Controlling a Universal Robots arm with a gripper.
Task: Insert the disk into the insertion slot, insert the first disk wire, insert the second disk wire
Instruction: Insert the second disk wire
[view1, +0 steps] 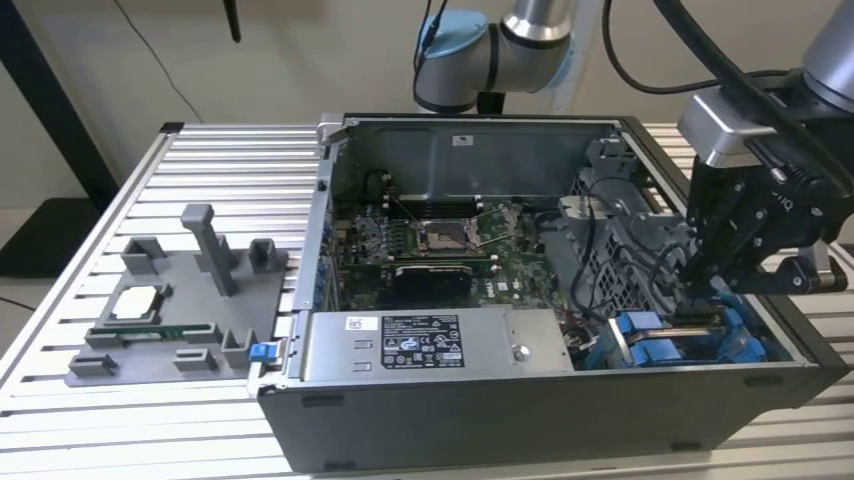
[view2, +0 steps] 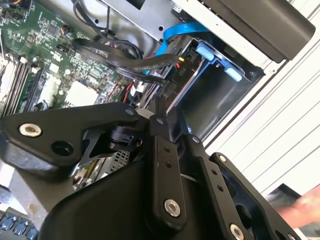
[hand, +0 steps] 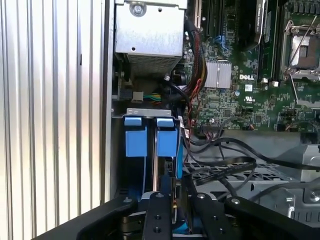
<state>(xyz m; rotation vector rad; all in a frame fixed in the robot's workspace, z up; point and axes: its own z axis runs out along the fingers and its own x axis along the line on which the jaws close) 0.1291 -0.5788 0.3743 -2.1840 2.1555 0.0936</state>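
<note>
Silver-and-blue jointed arm (view1: 497, 45), black cables, matte black pincer (view1: 707, 285) with silver screws

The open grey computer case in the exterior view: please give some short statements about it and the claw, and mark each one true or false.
1. The black claw is lowered over the grey metal drive cage with blue plastic fittings. True.
2. The grey labelled power-supply box lies outside the open grey computer case. False: it sits inside the case.
3. The square CPU socket is on the green motherboard. True.
4. The grey plastic parts fixture stands at the case's side towards the exterior view's right. False: it stands towards the left.
</note>
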